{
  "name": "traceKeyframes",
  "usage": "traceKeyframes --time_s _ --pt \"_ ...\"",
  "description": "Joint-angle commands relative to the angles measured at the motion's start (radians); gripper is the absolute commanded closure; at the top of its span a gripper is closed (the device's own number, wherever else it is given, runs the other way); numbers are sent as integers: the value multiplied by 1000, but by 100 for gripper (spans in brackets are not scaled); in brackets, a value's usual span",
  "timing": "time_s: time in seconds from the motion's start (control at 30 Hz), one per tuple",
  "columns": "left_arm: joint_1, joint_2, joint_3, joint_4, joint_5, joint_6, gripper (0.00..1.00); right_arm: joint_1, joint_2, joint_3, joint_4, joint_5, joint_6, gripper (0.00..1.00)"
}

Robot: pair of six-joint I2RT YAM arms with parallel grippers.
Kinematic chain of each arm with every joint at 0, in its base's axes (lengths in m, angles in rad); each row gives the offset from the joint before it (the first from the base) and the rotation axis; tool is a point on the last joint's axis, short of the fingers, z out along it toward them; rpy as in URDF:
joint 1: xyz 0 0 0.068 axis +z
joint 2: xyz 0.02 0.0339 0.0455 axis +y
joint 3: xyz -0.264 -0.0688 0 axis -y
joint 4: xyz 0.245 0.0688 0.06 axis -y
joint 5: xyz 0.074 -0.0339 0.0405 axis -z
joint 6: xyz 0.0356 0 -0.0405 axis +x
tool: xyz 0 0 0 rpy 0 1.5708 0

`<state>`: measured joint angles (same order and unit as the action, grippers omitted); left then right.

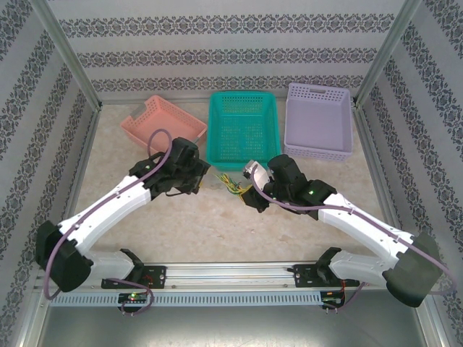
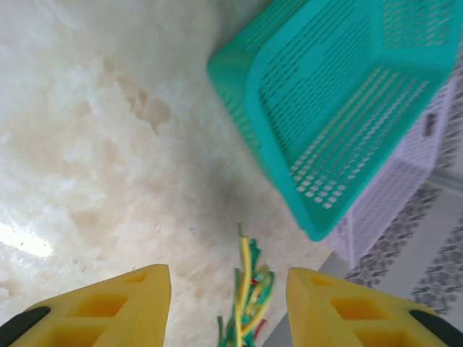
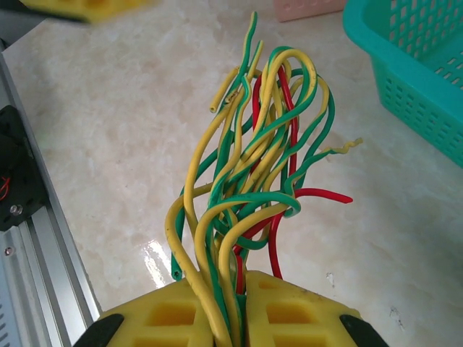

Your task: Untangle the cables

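The right gripper [image 3: 242,311] pinched the cables [image 3: 253,173], a yellow, green and red bunch, fully tangled. The left gripper [image 2: 228,293] was part open, just short of the bunch's far end. From above, the bunch was between both grippers, near the green basket [image 1: 242,130]. Seemingly no strand was separated yet.

A: Right wrist cam: cables [image 3: 246,188] disappear into the slit of the right pincer [image 3: 242,289], lower ends hidden. Bottom edge crops its fingers [image 3: 304,314].
B: Left wrist cam: bundle blurred, cut off at the bottom (teal basket [image 2: 340,94] runs off top and right).
A: Overhead: tangle too small to separate strands.
B: Same. Colours barely readable there.
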<state>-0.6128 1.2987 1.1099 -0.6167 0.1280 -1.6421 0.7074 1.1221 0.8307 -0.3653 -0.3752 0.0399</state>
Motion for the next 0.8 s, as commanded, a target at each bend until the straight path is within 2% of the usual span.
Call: traceKeyframes --time_s 0.0,0.1,0.2,0.3,0.37,0.47,0.53,0.6,0.7,0.77 --pt "5 11 -8 99 83 3 54 20 6 -1 32 5 -29 100" --pt "5 40 -14 142 92 -1 54 30 0 -2 38 3 -21 100" --pt "1 67 -7 165 112 -1 59 29 1 -1 41 -15 9 100" --pt "-7 81 9 136 120 2 59 -17 18 9 52 -92 103 100" --pt "-9 75 27 84 99 14 53 -83 42 23 65 -215 210 100" --pt "-11 35 71 -16 5 47 36 -167 95 52 57 -380 345 100" --pt "-10 7 97 -47 -54 82 34 -203 132 70 37 -455 411 100" --pt "-10 -9 105 -35 -70 109 45 -236 162 74 41 -527 475 100" --pt "-10 7 83 24 13 126 69 -280 194 83 52 -590 555 100" --pt "-10 36 62 59 92 129 73 -297 209 93 60 -614 591 100"
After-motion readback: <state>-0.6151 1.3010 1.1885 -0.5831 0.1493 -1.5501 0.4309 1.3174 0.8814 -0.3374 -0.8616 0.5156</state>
